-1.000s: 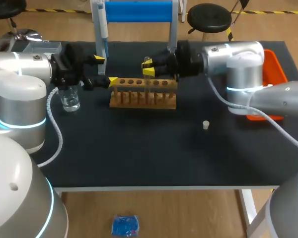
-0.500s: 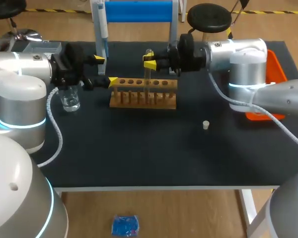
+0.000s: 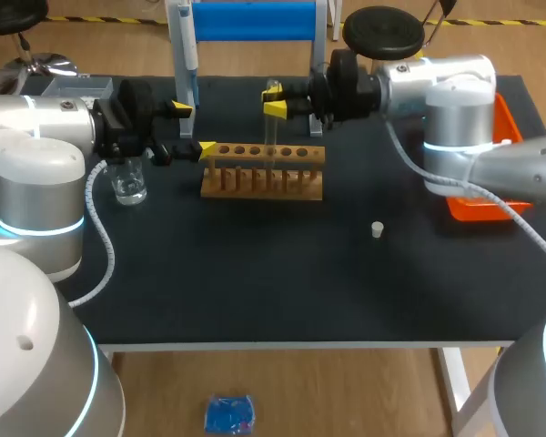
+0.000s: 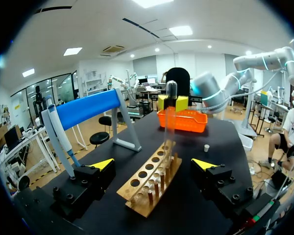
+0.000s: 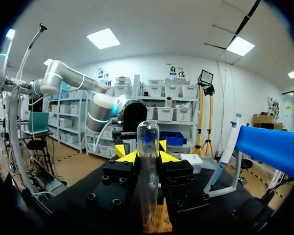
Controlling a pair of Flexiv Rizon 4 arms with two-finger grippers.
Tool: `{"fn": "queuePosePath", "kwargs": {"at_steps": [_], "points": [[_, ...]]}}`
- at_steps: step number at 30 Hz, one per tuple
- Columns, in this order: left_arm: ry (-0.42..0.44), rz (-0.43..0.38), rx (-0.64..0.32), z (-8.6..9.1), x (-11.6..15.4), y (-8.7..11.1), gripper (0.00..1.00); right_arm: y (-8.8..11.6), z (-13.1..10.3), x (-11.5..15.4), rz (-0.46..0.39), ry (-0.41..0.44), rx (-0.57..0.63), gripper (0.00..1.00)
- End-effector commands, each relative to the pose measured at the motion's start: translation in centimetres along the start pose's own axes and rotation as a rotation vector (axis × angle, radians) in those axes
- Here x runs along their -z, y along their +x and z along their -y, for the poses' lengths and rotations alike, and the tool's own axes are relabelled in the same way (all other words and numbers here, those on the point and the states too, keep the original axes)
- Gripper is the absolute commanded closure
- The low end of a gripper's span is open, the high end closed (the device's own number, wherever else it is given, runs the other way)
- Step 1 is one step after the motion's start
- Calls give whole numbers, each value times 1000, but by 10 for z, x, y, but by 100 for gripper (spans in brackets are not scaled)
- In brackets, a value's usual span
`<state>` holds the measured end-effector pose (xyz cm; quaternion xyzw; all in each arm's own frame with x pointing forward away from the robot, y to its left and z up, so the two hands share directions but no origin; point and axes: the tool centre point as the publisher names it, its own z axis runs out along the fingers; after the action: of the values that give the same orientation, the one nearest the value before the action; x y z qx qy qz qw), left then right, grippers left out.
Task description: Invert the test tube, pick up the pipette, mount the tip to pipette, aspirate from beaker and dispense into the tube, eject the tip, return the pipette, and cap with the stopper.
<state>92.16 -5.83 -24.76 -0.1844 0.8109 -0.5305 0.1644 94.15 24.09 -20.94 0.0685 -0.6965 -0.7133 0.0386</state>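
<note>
The right gripper (image 3: 274, 100) is clamped on a glass test tube (image 3: 271, 135), its yellow tips pressing the tube from both sides just under its rounded end. In the right wrist view the tube (image 5: 148, 161) stands upright between the fingers (image 5: 125, 156), closed end up. It hangs over the wooden rack (image 3: 264, 173), above the row of holes towards the rack's right half. Its lower end reaches the rack's top, and I cannot tell whether it is clear of the hole.

The left gripper (image 3: 193, 128) sits at the rack's left end, jaws wide apart and holding nothing. From the left wrist view, the rack (image 4: 149, 188) runs out ahead between the spread fingers (image 4: 102, 164).

A glass beaker (image 3: 127, 180) stands just left of the rack, under the left arm. Behind the rack, a pipette (image 3: 187, 45) hangs on a stand with a blue bar (image 3: 255, 20). A small white stopper (image 3: 377, 229) lies right of the rack and nearer the table's front edge. Far to the rack's right sits an orange tray (image 3: 507, 120).
</note>
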Motion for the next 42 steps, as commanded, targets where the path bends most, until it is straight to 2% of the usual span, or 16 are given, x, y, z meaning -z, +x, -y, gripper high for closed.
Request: {"fn": "queuePosePath", "kwargs": {"at_steps": [1, 15, 35, 37, 39, 41, 42], "points": [[1, -3, -1, -1, 0, -1, 0, 7, -16, 2, 11, 21, -2, 100], [1, -3, -1, -1, 0, -1, 0, 16, -47, 9, 29, 41, -41, 100], [1, -3, -1, -1, 0, -1, 0, 16, -47, 9, 29, 41, -41, 100], [1, -3, -1, -1, 0, -1, 0, 23, -47, 12, 31, -69, -264, 100], [1, -3, -1, -1, 0, -1, 0, 28, -42, 12, 79, -109, -510, 100], [1, -3, -1, -1, 0, -1, 0, 28, -34, 15, 178, -190, -808, 100], [1, -3, -1, -1, 0, -1, 0, 31, -31, 14, 165, -265, -929, 100]]}}
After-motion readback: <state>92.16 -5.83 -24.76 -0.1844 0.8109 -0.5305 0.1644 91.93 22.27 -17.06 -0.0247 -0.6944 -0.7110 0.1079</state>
